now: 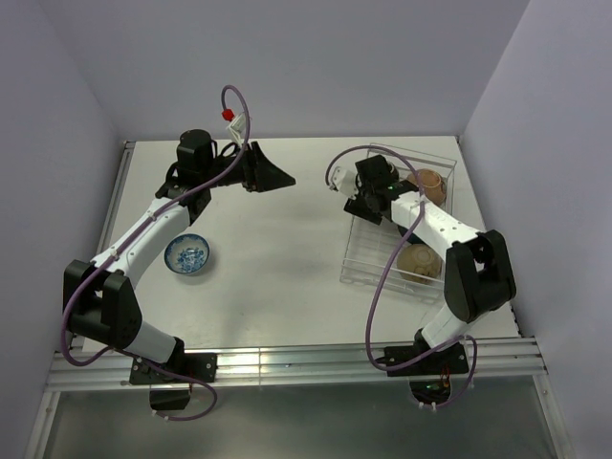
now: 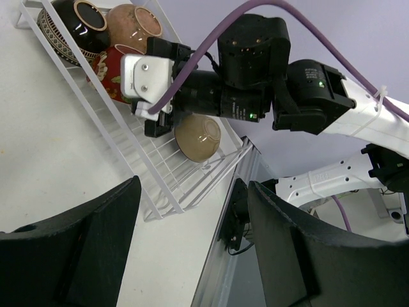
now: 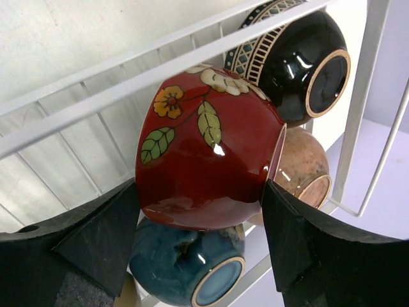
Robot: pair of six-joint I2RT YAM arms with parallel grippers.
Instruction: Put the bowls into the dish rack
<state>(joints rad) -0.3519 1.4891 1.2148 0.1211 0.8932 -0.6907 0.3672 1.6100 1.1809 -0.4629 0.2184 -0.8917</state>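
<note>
**A:** Item one: right pincer (image 3: 201,198), closed on the red bowl (image 3: 204,147), one finger against each flank. Why is the bowl tipped on its side?

**B:** Probably to match the stock. Every bowl in the dish rack (image 1: 368,258) sits upside down against the ribs, so a sideways grip should let this one slot in the same way.

**A:** What lies beyond the pincer?

**B:** The blue bowl (image 3: 185,272) sits just under the red one. The speckled tan bowl (image 3: 303,169) is next, beside it. The black bowl (image 3: 300,61) is farthest, by the rack wall. The red bowl hangs over the ribs; I cannot tell whether it touches them.

**A:** And outside the rack?

**B:** One patterned bowl (image 1: 188,255), upright on the bench (image 1: 287,277) on the left side, not yet loaded. Well beyond it is the left pincer (image 1: 273,177), spread wide and empty, hovering over the far bench and pointed toward the rack. It is well apart from that bowl.
</note>
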